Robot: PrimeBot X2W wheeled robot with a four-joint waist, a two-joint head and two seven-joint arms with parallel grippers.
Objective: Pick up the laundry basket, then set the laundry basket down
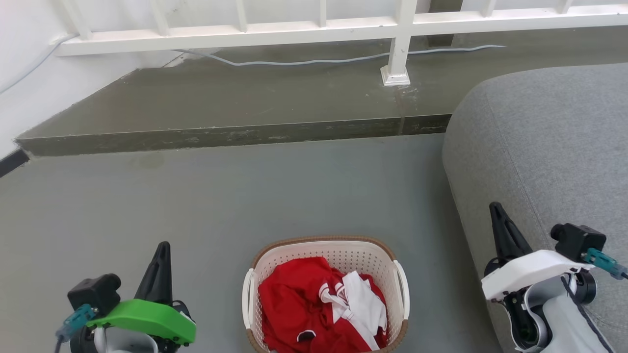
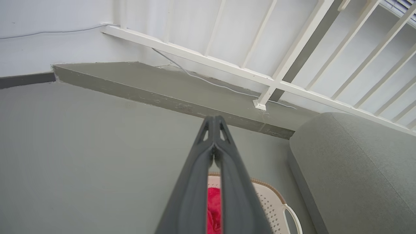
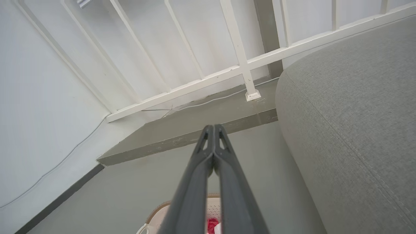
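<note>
The laundry basket, cream-white and perforated with a brown woven-look rim, stands on the grey floor at the bottom centre of the head view, holding red and white clothes. White handles show on both its sides. My left gripper is shut and empty, raised to the basket's left and apart from it. To the basket's right my right gripper is also shut and empty, in front of the grey sofa. The left wrist view shows the basket's far rim behind the closed fingers. Its edge peeks beside the closed fingers in the right wrist view.
A grey fabric sofa fills the right side. A raised concrete step runs across the back under a white railing, with a pale cable on it. A white wall closes the left. Open floor lies ahead of the basket.
</note>
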